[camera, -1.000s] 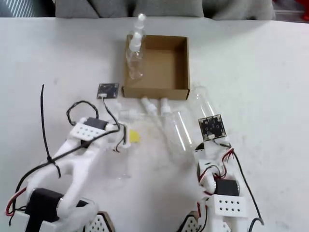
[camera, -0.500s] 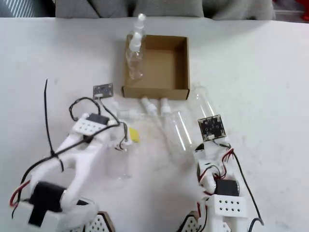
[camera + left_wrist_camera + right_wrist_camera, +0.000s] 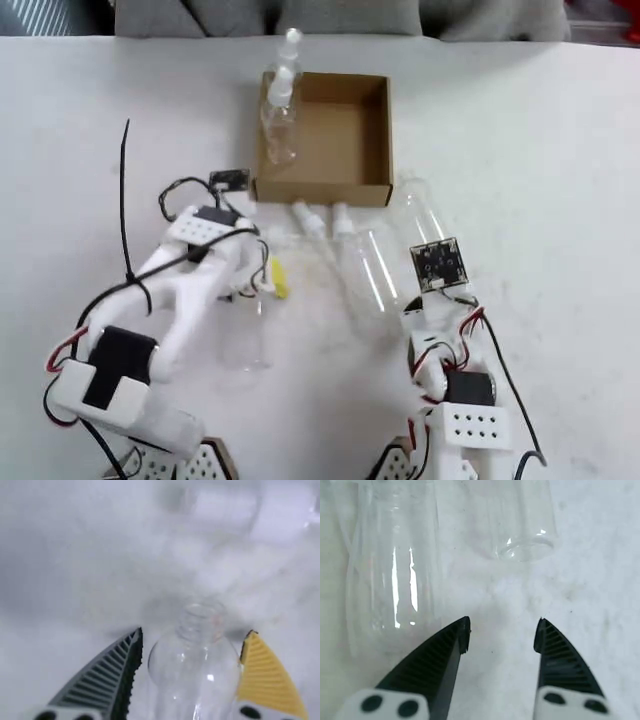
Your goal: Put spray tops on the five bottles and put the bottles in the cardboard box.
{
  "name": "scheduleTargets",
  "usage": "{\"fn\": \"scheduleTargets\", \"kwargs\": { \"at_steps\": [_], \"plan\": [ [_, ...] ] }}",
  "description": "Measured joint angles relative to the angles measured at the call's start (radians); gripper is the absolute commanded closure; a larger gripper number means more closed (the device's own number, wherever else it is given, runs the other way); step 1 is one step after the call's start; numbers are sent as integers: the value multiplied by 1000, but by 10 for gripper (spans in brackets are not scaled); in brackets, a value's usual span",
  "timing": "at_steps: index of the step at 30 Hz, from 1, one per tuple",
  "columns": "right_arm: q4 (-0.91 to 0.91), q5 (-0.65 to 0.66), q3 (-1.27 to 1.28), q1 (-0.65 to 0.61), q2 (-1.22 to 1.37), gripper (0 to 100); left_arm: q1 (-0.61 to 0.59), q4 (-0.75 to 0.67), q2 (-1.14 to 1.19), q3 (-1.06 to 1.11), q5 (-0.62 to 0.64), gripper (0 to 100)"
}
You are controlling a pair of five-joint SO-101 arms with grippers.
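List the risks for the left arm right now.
The uncapped bottle in the open left gripper is round and smooth, so it may roll or slip as the gripper closes. Spray tops and other bottles lie nearby, so a careless swing could scatter them.

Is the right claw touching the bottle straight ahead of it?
Apart. In the right wrist view, bare table shows between the open right gripper and the bottle, at its round end.
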Motion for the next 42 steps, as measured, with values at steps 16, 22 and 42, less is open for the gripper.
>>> {"fn": "scheduleTargets", "kwargs": {
  "at_steps": [16,22,42],
  "plan": [
    [0,3,0,0,0,811,0,-48,2,18,-94,882],
    [0,3,0,0,0,811,3,-83,-2,21,-140,907],
    [97,-17,-54,0,2,813,-281,-361,-388,345,-219,907]
  ]
}}
